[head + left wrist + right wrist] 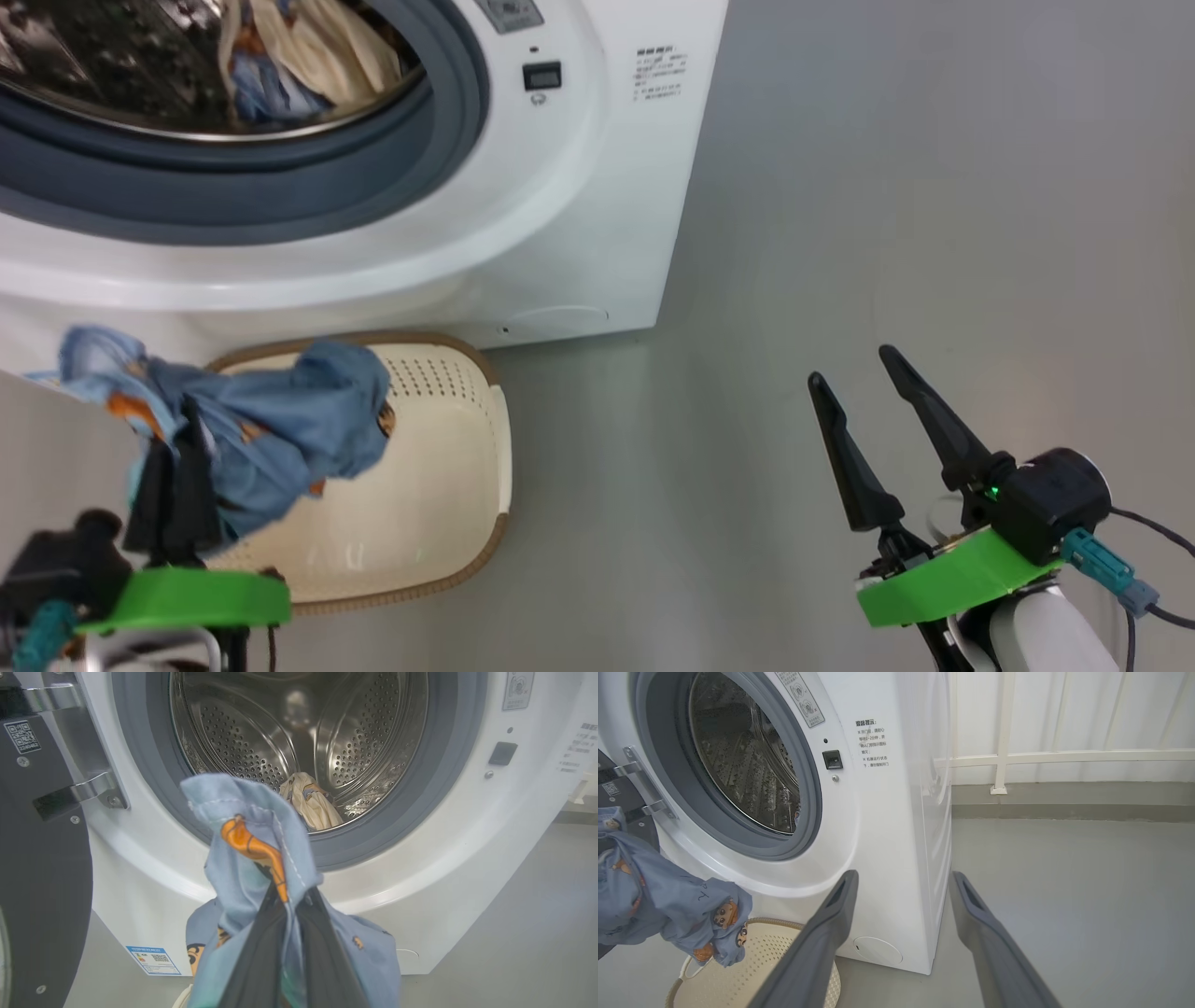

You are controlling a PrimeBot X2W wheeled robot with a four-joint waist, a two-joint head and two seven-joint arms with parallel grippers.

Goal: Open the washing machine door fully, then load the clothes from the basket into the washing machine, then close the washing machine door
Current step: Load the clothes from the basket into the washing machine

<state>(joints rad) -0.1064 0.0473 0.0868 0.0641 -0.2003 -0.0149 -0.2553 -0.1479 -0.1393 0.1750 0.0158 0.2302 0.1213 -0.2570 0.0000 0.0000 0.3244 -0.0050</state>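
My left gripper [182,420] is shut on a light blue garment [280,429] with orange prints, held above the cream basket [448,448] in front of the washing machine [560,215]. In the left wrist view the blue garment [243,868] bunches over the gripper [286,898], just below the drum opening. A cream garment [310,802] lies inside the steel drum. The black washing machine door [42,882] stands open at the left on its metal hinge. My right gripper [851,364] hangs open and empty over the floor to the right of the machine.
Bare grey floor [887,187] stretches right of the washer. A white railing [1004,756] and wall stand behind it. A blue label sticker [152,959] and a round service flap [877,950] sit low on the machine's front.
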